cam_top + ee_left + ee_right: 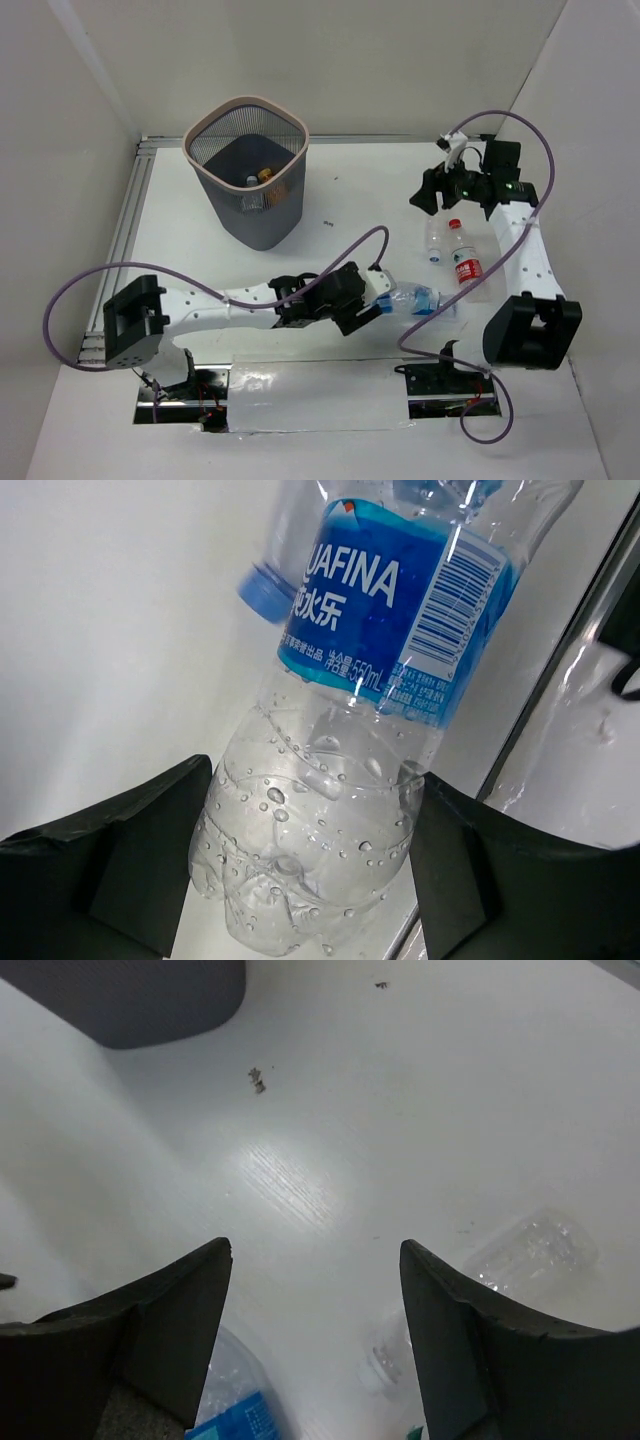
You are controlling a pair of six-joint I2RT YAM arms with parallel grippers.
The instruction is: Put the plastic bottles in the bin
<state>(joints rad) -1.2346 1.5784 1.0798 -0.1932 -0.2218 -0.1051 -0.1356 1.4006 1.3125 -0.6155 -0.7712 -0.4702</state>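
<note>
My left fingers [120,870] flank the base of the blue-label bottle [330,810] clamped above the bench [330,210], my right fingers [150,1340] apart and empty; that slick base could squirt free short of the distant bin [247,100].

The blue-label bottle [330,740] between the black fingers [130,860] of the left gripper [318,810] has a clear body, a blue label with white letters and a white barcode field, and a blue cap. The right gripper [315,1250] also has black fingers [170,1320]. Just beside it, the red-label bottle [466,260] is clear with a red cap, and the plain bottle [434,243] is fully clear. Well apart from both grippers, the bin [268,228] is dark grey mesh with a pinkish-beige rim. The orange bottle [265,174] shows inside it. The table [340,190] is white and the cables [500,111] are purple.
</note>
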